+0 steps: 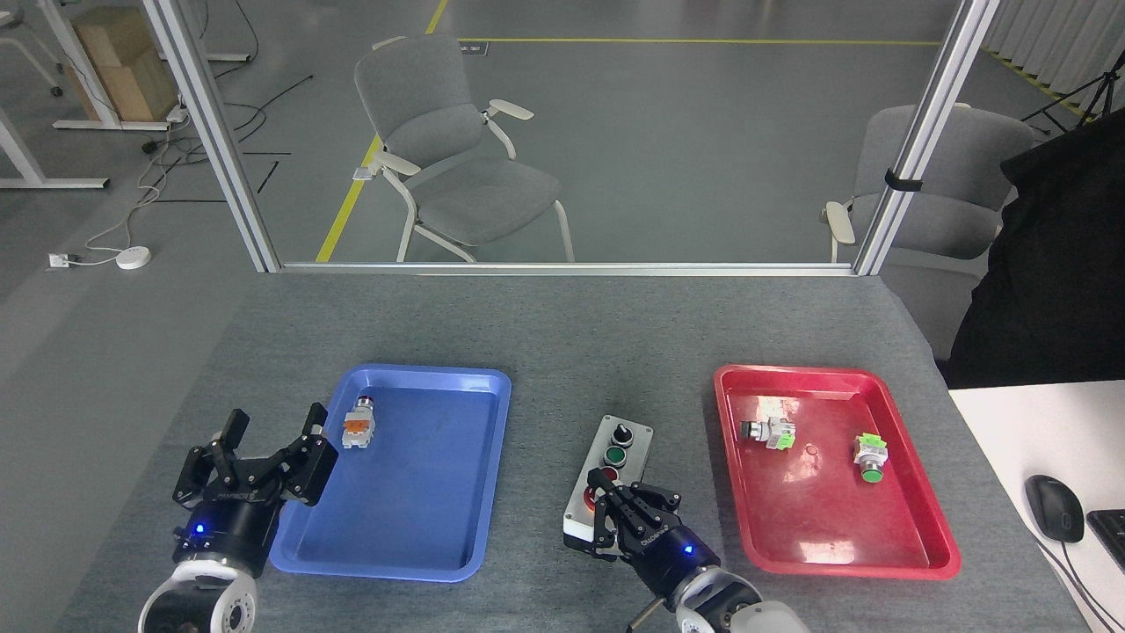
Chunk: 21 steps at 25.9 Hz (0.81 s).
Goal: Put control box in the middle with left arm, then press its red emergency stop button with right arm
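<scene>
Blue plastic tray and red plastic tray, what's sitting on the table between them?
In the head view, the oblong grey-faced control box lies on the grey felt between the blue plastic tray and red plastic tray, with the right gripper over its near end.

Polished grey floor (pixel 703 132) with yellow lines (pixel 352 189) beyond the aluminium frame posts (pixel 211 132). Two grey chairs (pixel 457 149) stand there, loose cables (pixel 158 176) at left, a tripod (pixel 1085 97) far right.
</scene>
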### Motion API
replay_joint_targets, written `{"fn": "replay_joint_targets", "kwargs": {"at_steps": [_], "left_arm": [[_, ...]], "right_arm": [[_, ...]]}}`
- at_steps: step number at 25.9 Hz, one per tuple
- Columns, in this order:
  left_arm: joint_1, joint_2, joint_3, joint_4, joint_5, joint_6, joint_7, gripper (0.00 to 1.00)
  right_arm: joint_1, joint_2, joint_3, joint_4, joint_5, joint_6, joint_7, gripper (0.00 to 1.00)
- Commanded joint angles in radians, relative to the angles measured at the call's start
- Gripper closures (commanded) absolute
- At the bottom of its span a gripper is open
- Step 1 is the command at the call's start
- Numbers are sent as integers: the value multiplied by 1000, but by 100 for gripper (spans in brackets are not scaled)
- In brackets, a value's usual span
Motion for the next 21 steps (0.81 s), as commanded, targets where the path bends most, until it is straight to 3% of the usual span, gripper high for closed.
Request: {"fn": "replay_joint_targets", "kwargs": {"at_steps": [1,7,8,9,10,11,14,21], "left_arm": [[1,1,0,1,-1,3,0,1],[3,2,0,4,-4,5,0,1],[4,2,-2,5,-4,6,0,1],[7,2,-2,5,-6,8,0,1],[12,2,-2,7,-6,9,1,1],[17,1,-3,7,-6,11,1,1],[44,1,-5,7,-7,11,1,1],[83,-35,-51,30,-12,11,24,1]], "right_arm": [[4,1,5,28,1,0,24,100],[2,5,-17,-14,-9,-2,9,100],[-2,13,-28,-40,-17,1,1,94],[-4,27,-63,-64,-23,8,-16,68],[-4,44,-124,-84,-39,8,-43,14],[2,57,-189,-107,-52,-5,-70,2],[8,70,-290,-157,-63,-16,-83,0],[50,42,-543,-158,-63,-2,-82,0]]}}
